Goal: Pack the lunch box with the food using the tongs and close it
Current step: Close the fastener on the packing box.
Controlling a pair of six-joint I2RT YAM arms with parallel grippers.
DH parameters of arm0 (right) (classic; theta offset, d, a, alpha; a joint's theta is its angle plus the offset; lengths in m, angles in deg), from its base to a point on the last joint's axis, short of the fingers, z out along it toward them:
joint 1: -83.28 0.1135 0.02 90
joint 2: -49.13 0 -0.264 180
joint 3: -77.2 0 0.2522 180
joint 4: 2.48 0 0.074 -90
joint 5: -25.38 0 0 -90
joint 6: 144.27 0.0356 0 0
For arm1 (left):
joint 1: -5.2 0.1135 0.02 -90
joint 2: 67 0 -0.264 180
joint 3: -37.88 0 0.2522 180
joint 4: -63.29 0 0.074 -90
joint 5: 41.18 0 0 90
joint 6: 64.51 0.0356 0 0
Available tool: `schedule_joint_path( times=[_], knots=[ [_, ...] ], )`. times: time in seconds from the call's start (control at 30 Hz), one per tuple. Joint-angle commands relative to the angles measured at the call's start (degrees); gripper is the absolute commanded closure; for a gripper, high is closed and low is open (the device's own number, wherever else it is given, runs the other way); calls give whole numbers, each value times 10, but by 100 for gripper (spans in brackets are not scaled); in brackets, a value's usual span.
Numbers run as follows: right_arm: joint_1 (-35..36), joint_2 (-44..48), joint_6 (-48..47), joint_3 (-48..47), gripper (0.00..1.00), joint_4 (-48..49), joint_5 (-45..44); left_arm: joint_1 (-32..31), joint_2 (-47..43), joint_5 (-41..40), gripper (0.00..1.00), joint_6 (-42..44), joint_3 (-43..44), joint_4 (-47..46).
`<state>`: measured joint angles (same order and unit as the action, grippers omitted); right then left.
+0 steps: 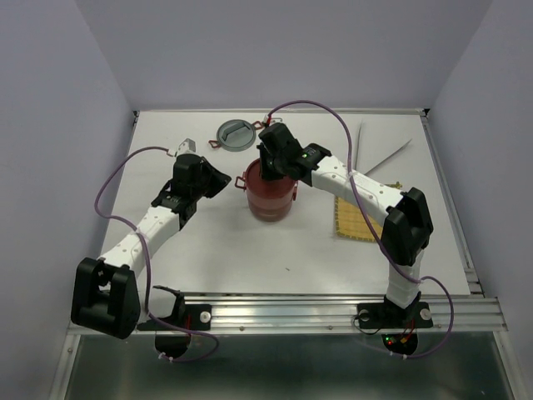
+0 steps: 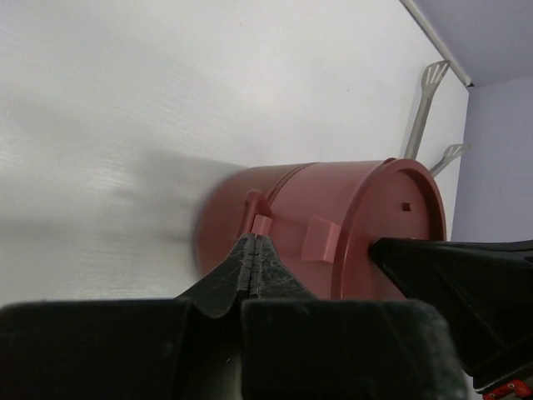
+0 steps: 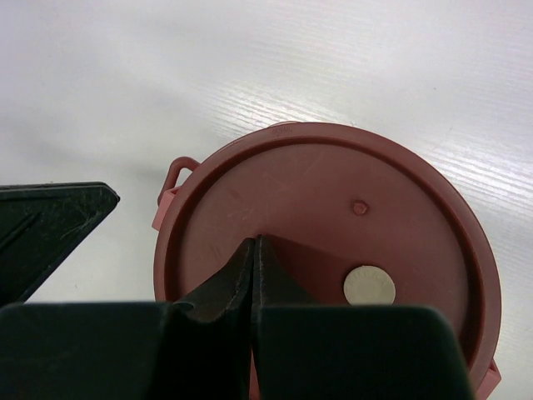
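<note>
White tabletop (image 1: 208, 250) carries the lunch box (image 1: 271, 200) upright beneath the right claw (image 3: 254, 248), whose closed tips meet its lid (image 3: 333, 208), while the left claw (image 2: 252, 244), likewise closed, noses a side tab (image 2: 263, 225) just ahead of it

The left gripper (image 2: 254, 243) reaches sideways, jaws pressed together, and the right gripper (image 3: 254, 243) points down, jaws likewise together.
</note>
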<state>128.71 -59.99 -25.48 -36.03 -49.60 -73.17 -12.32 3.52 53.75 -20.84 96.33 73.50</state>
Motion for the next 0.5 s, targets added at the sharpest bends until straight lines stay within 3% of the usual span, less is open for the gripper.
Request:
schedule_joint_path(
  times=[0.0, 0.47],
  knots=[
    [2, -14, 1, 16, 99, -65, 4, -1, 12, 22, 100, 18, 28, -38],
    [2, -17, 1, 11, 99, -65, 5, -5, 112, 45, 100, 26, 10, -62]
  ],
)
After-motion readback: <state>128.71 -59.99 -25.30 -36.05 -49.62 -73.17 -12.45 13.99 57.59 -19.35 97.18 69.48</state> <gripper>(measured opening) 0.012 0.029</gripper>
